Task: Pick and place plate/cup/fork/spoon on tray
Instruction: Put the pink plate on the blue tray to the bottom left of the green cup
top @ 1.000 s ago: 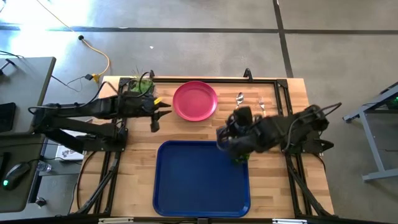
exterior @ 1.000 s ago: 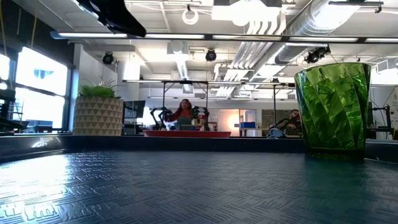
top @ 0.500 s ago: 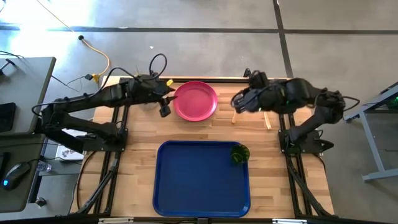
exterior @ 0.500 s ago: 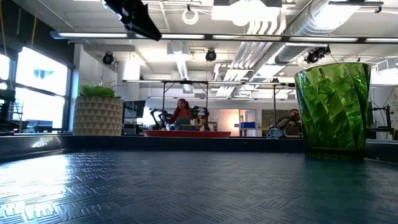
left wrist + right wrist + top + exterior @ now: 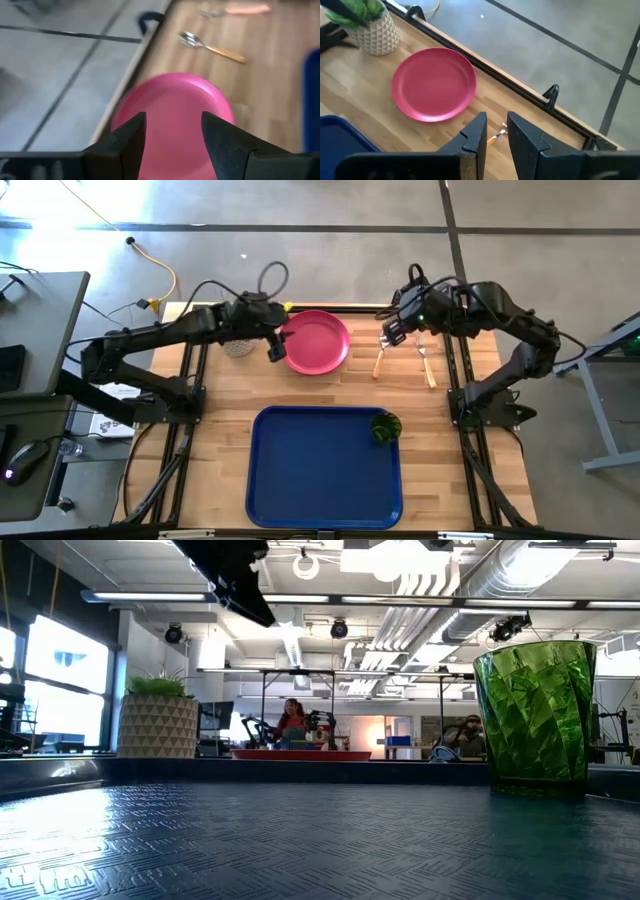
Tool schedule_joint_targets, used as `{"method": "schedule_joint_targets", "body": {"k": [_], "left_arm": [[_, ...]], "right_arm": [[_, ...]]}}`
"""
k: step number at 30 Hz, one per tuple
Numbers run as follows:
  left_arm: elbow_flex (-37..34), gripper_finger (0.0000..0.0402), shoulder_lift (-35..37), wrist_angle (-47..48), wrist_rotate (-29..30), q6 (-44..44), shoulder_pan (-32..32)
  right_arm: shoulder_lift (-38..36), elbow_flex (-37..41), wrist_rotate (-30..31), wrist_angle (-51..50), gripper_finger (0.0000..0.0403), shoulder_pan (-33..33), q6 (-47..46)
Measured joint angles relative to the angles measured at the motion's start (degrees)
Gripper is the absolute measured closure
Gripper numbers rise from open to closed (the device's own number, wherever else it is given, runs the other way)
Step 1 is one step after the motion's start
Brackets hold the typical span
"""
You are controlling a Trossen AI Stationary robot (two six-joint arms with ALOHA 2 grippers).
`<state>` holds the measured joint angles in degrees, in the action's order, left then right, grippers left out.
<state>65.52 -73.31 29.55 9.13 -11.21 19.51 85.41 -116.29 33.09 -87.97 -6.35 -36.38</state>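
High view, plate: the pink-red plate (image 5: 314,341) lies flat at the far middle of the wooden desk (image 5: 440,395), apart from the tray.
High view, tray: the dark blue tray (image 5: 324,467) sits at the near middle, its long sides running left to right.
High view, cup: the green cup (image 5: 386,426) stands inside the tray at its far right corner.
High view, spoon: the spoon (image 5: 381,356) lies right of the plate, long axis near to far, handle toward the near edge.
High view, fork: the fork (image 5: 427,365) lies just right of the spoon, roughly parallel, handle toward the near edge.
High view, left pincer: the left pincer (image 5: 274,346) hangs at the plate's left rim.
High view, right pincer: the right pincer (image 5: 397,332) hovers above the spoon's far end.
Low view, cup: it stands upright on the tray floor at the right, mouth up.
Low view, plant: a potted plant (image 5: 158,718) stands at the left behind the tray rim.
Left wrist view, left pincer: fingers (image 5: 227,145) apart, with the plate between them beyond the tips; the spoon lies farther off.
Right wrist view, right pincer: fingers (image 5: 522,135) slightly apart, holding nothing, over the desk beside the plate.
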Motion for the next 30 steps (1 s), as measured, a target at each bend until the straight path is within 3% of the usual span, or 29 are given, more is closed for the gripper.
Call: {"method": "schedule_joint_targets", "body": {"k": [3, 12, 30], "left_arm": [[0.0, 0.0216, -2.7, 0.6, -4.0, -1.9, -0.5], [0.0, 0.022, -12.0, 2.8, -7.2, -9.0, -3.0], [-0.1, 0.022, -26.0, -1.3, -7.0, -9.0, -4.7]], "right_arm": [[0.0, 0.0, -2.5, 0.3, 0.0336, -2.5, 2.7], [0.0, 0.0, -7.4, 2.8, 0.0336, -8.1, 10.7], [0.0, 0.0, -9.7, 3.9, 0.0336, -11.7, 13.9]]}}
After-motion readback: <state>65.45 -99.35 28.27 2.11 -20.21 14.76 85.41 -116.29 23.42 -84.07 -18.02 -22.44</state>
